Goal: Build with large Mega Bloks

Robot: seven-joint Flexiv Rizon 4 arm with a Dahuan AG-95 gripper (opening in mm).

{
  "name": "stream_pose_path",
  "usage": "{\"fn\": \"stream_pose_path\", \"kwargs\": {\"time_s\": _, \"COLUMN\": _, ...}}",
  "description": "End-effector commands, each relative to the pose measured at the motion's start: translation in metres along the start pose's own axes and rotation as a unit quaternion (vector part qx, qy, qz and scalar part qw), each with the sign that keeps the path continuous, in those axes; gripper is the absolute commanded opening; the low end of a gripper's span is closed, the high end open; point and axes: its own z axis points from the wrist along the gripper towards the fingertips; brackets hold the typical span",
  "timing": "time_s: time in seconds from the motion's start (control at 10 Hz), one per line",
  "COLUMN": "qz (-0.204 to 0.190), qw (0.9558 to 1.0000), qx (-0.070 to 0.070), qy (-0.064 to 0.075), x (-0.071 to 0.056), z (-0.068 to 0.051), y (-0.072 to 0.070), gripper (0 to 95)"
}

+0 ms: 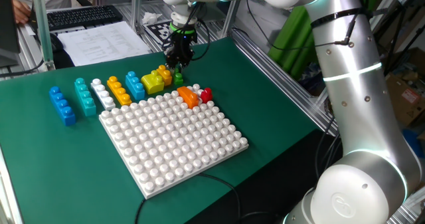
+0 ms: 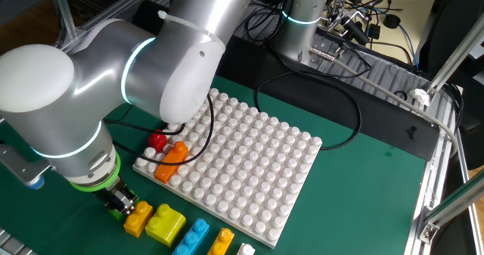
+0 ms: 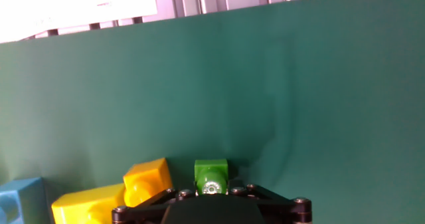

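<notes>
The end effector (image 1: 178,67) is pointing straight down, its fingers pinching around the green block (image 3: 211,176) on the tabletop (image 1: 265,104), beside the yellow blocks (image 1: 154,82) behind the white baseplate (image 1: 174,141); whether they are gripping is unclear.

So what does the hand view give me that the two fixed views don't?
All three views show the green brick, just ahead of the gripper. Only the two fixed views show the white baseplate, with the orange brick and red brick on it. All three show the yellow brick and the green mat.
</notes>
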Motion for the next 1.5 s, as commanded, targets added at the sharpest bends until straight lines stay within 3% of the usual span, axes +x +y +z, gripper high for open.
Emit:
{"fn": "stream_pose_path", "kwargs": {"time_s": 0.1, "qz": 0.003, "qw": 1.0000, "qx": 0.002, "qy": 0.007, "x": -0.002, "z": -0.004, "y": 0.001, "gripper": 0.0}}
{"fn": "stream_pose_path", "kwargs": {"time_s": 0.2, "qz": 0.001, "qw": 0.9997, "qx": 0.005, "qy": 0.024, "x": -0.002, "z": -0.012, "y": 0.001, "gripper": 0.0}}
{"fn": "stream_pose_path", "kwargs": {"time_s": 0.5, "qz": 0.001, "qw": 0.9990, "qx": 0.015, "qy": 0.042, "x": 0.001, "z": -0.023, "y": 0.000, "gripper": 0.0}}
{"fn": "stream_pose_path", "kwargs": {"time_s": 0.7, "qz": 0.009, "qw": 0.9976, "qx": 0.023, "qy": 0.065, "x": 0.007, "z": -0.036, "y": 0.000, "gripper": 0.0}}
{"fn": "stream_pose_path", "kwargs": {"time_s": 0.9, "qz": 0.018, "qw": 0.9966, "qx": 0.030, "qy": 0.075, "x": 0.014, "z": -0.044, "y": 0.003, "gripper": 0.0}}
{"fn": "stream_pose_path", "kwargs": {"time_s": 1.5, "qz": 0.048, "qw": 0.9947, "qx": 0.034, "qy": 0.084, "x": 0.037, "z": -0.056, "y": 0.014, "gripper": 0.0}}
